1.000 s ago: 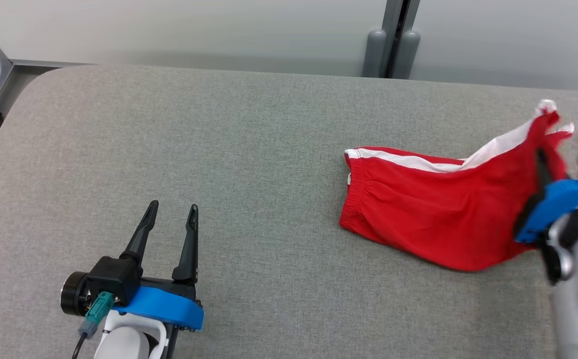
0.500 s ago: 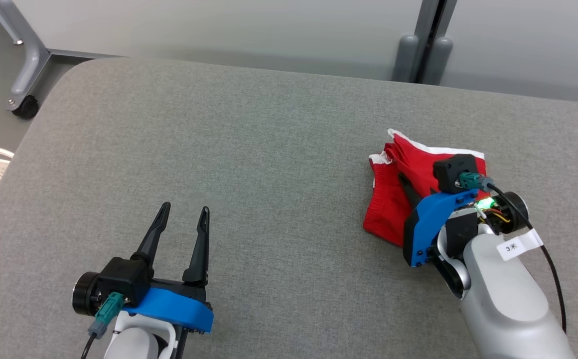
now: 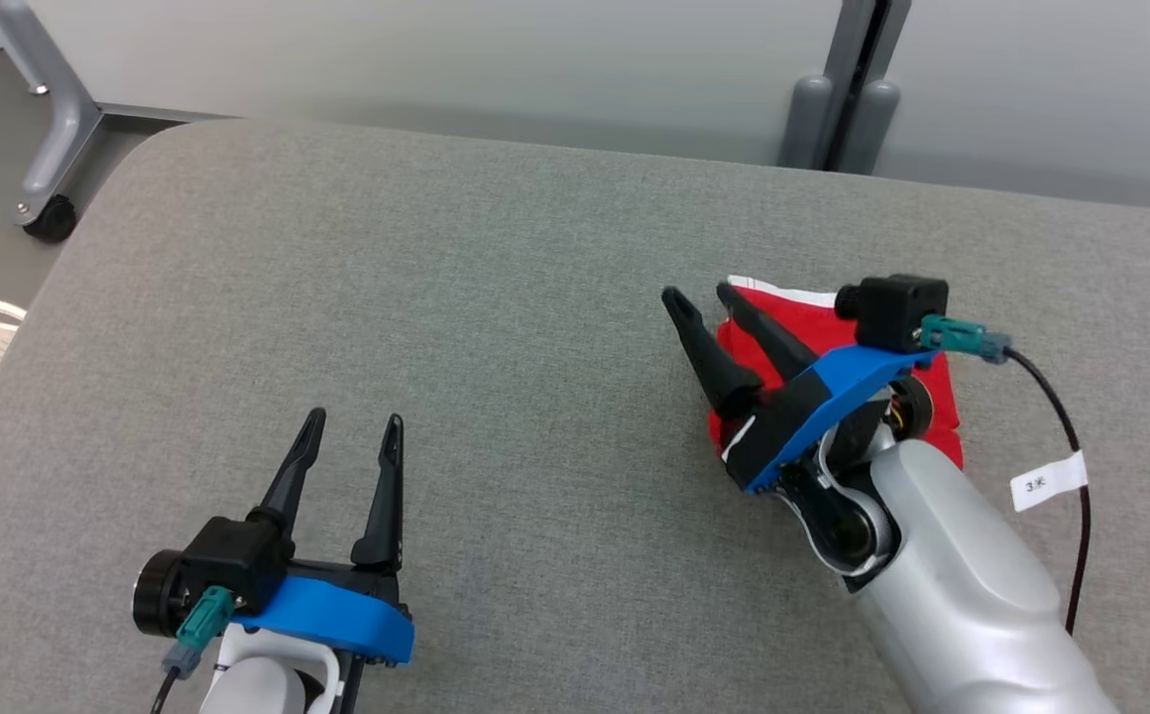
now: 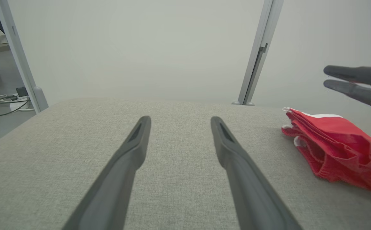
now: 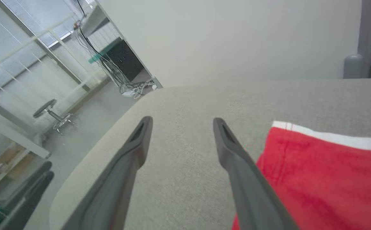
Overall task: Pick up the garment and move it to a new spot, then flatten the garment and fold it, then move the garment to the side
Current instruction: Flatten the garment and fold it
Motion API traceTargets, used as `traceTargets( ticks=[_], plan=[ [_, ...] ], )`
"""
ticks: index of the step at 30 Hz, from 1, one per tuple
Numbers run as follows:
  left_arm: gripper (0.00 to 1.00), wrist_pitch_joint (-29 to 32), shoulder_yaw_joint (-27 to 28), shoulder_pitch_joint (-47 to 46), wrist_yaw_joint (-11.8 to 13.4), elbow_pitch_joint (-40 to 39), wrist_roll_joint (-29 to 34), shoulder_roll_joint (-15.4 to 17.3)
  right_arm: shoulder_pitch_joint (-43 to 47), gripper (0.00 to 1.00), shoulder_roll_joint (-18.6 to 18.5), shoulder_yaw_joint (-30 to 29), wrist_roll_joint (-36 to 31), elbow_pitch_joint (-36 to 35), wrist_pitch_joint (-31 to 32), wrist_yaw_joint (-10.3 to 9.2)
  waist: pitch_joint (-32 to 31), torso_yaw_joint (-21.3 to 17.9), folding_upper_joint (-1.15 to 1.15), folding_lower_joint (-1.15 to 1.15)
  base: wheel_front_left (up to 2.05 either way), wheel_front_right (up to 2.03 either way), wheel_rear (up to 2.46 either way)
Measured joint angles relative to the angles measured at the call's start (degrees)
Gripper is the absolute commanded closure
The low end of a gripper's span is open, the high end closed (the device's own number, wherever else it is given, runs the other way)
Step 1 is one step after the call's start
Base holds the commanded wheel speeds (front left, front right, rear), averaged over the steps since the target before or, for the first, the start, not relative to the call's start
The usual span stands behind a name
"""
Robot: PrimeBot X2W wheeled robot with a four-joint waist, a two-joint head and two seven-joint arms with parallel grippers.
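At the near left, the left tool [image 3: 354, 416] sits low over the grey fabric-covered counter [image 3: 496, 258], its two dark fingers spread with nothing between them. Farther right, the right tool [image 3: 698, 292] is also spread and empty, just above the folded red garment with white trim [image 3: 818, 327], which lies on the counter's right side. Beyond the far edge stands a grey post [image 3: 838, 89].

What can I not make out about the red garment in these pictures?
Head view: the right gripper and its arm cover most of the garment; its folds are hidden.
Left wrist view: the right edge cuts the garment off.
Right wrist view: the right and bottom edges cut it off.
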Motion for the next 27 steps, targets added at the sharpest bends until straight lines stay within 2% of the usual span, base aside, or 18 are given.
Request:
traceTargets(
  ticks=[2,5,8,10,14,15,16,17,20,22,27],
  plan=[
    [0.0,0.0,0.62,0.41,0.01,-0.25,0.0,0.07,-0.29,0.0,0.14,-0.23,1.86,-3.69,-2.13,0.0,-0.31,-0.91,0.0,0.0,0.0,0.0,0.0],
    [0.0,0.0,1.1,1.21,0.01,-0.49,0.04,0.23,-0.21,0.0,-1.74,-4.03,-1.02,-7.33,-4.05,0.01,-1.1,-2.32,0.0,0.0,0.0,0.0,0.0],
    [0.0,0.0,1.35,1.98,0.01,-0.7,0.2,0.21,2.63,0.0,-6.12,-9.56,-6.64,-8.64,-3.6,0.0,-2.04,-3.61,0.0,0.0,0.0,0.0,0.0],
    [0.0,0.0,1.38,2.13,0.01,-0.74,0.38,0.18,5.19,0.0,-7.71,-13.11,-9.9,-8.71,-2.09,0.0,-2.57,-4.37,0.0,0.0,0.0,0.0,0.0],
    [0.0,0.0,1.3,2.13,0.01,-0.78,0.45,0.13,9.68,0.02,-8.59,-18.06,-18.08,-8.29,-0.19,0.0,-2.96,-5.26,0.0,-0.01,0.0,0.0,0.0],
    [0.0,0.0,1.29,2.11,0.01,-0.8,0.45,0.11,10.66,0.49,-8.4,-18.87,-19.9,-7.97,0.03,0.0,-2.87,-5.32,0.0,-0.01,0.0,0.0,0.0],
    [0.0,0.0,1.23,2.09,0.01,-0.83,0.46,0.08,11.49,0.91,-8.2,-19.09,-22.29,-7.43,0.07,0.0,-2.75,-5.35,0.0,0.0,0.0,0.0,0.0],
    [0.0,0.0,1.2,2.04,0.01,-0.85,0.46,0.05,12.1,1.0,-7.73,-19.01,-24.41,-6.84,0.12,0.0,-2.61,-5.34,0.0,0.0,0.0,0.0,0.0],
    [0.0,0.0,1.03,1.74,0.01,-0.89,0.45,0.09,12.61,1.0,-4.64,-17.03,-28.38,-4.91,0.15,0.0,-2.08,-5.18,0.0,0.0,0.0,0.0,0.0],
    [0.0,0.0,0.91,1.53,0.01,-0.9,0.45,0.21,12.52,1.0,-2.03,-15.17,-27.87,-3.05,-0.87,0.01,-1.72,-5.0,0.0,0.0,0.0,0.0,0.0],
    [0.0,0.0,0.48,0.75,0.01,-0.74,0.38,0.51,10.41,1.0,-0.56,-9.35,-28.99,4.85,-2.58,0.0,-1.31,-3.86,0.0,0.0,0.0,0.0,0.0]
  ],
)
